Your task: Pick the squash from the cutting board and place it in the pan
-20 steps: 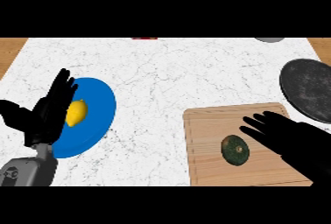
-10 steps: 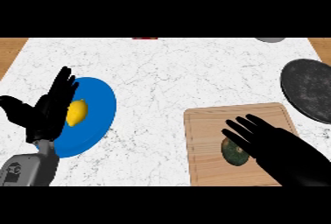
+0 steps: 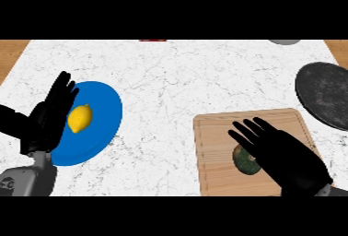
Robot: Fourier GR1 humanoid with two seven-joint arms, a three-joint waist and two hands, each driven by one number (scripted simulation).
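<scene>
A dark green squash (image 3: 242,160) lies on the wooden cutting board (image 3: 217,133) at the lower right, its right side hidden. My right hand (image 3: 285,154) is over the board, fingers straight and spread, covering part of the squash. The dark round pan (image 3: 326,94) sits at the right edge, beyond the board. My left hand (image 3: 49,115) rests open with fingers up at the left, over the edge of a blue plate.
A blue plate (image 3: 102,124) holding a yellow lemon (image 3: 79,118) stands on the left of the white marble counter. A grey object (image 3: 284,41) pokes in at the top right, a small red one (image 3: 153,40) at the top middle.
My right hand has slid left across the board and now overlaps the squash. The left hand and the squash have stayed put.
</scene>
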